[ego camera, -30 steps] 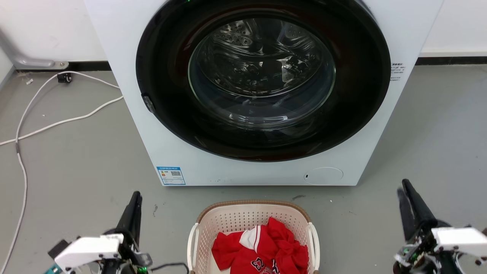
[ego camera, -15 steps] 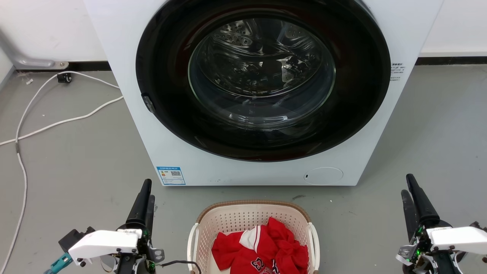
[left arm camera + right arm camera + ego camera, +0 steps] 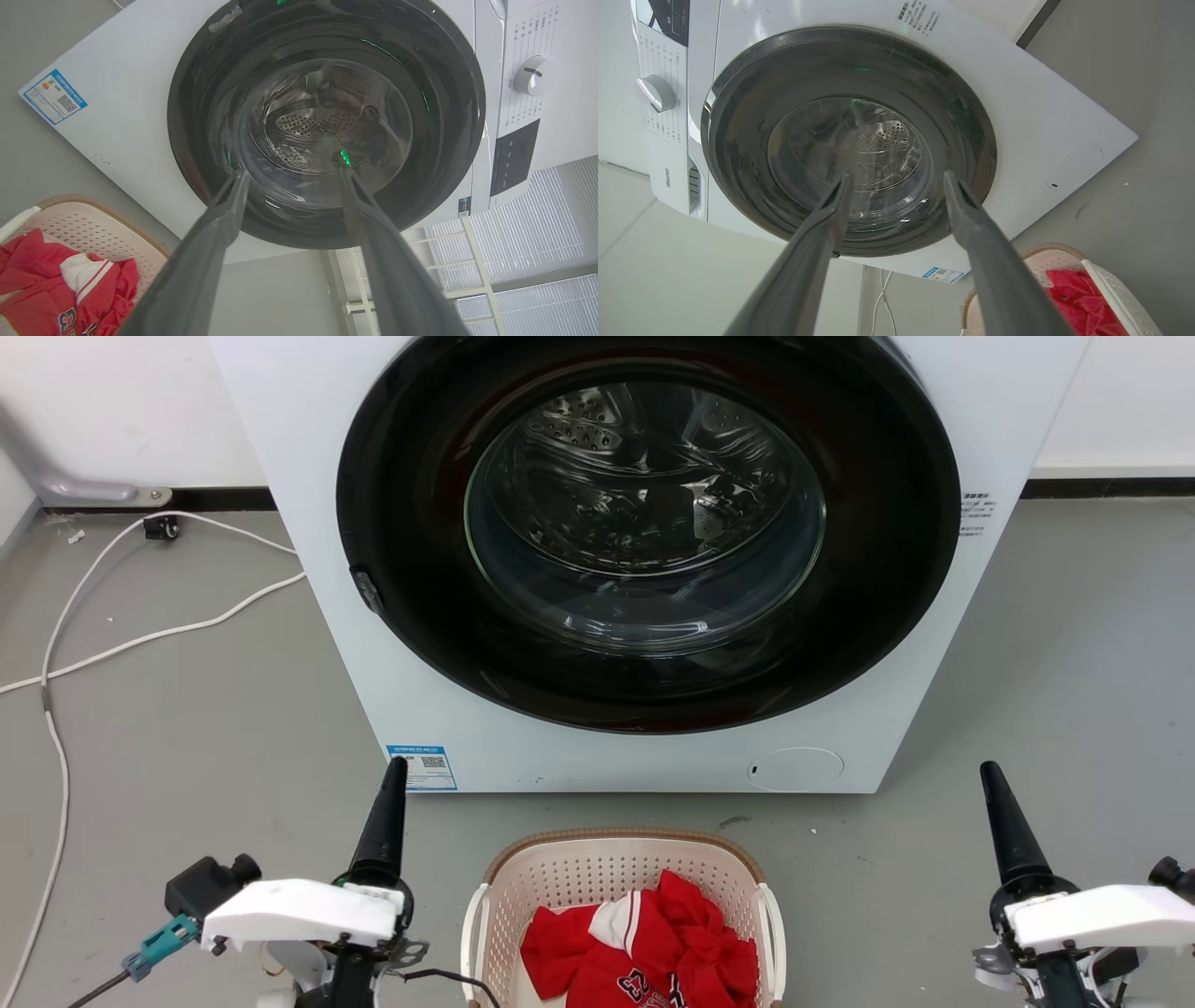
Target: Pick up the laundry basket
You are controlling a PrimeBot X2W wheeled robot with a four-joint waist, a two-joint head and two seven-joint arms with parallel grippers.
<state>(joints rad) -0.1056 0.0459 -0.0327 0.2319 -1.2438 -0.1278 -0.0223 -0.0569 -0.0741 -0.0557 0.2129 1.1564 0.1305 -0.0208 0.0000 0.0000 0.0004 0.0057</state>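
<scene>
The laundry basket [image 3: 579,873] is cream perforated plastic with a brown rim and white side handles. It sits on the grey floor at the bottom centre of the head view, just before the washing machine, with red clothes [image 3: 653,943] inside. My left gripper [image 3: 397,767] hovers to its left and my right gripper [image 3: 988,771] far to its right, both apart from it and pointing at the machine. In the left wrist view the left gripper [image 3: 294,172] is open and empty, the basket [image 3: 79,224] at lower left. The right gripper [image 3: 897,177] is open too, the basket [image 3: 1115,289] at lower right.
A white front-loading washing machine [image 3: 327,616] with its round dark door [image 3: 644,523] shut stands right behind the basket. White cables [image 3: 140,637] trail over the floor at the left. Grey floor lies on both sides of the basket.
The left gripper has moved forward and to the right, nearer the basket. Both grippers have rolled, so each pair of fingers now lines up edge-on in the head view.
</scene>
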